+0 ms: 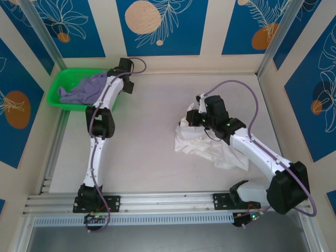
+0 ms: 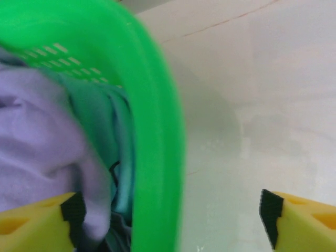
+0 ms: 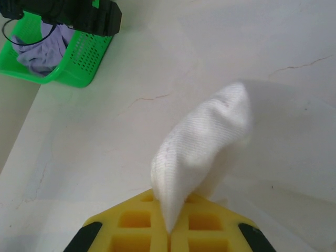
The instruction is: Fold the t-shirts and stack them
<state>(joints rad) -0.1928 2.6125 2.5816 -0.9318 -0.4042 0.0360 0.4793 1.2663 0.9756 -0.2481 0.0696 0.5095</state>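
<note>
White t-shirt [image 1: 202,144] pinched on the bench [image 1: 147,157]; lavender t-shirt [image 1: 79,90] in the green basket [image 1: 55,98].
The right jaws are closed on a raised fold of the white t-shirt, which lies crumpled right of centre. The left jaws stand wide open at far left, straddling the basket's right rim, one finger over the heaped lavender t-shirt and the other over bare bench.
</note>
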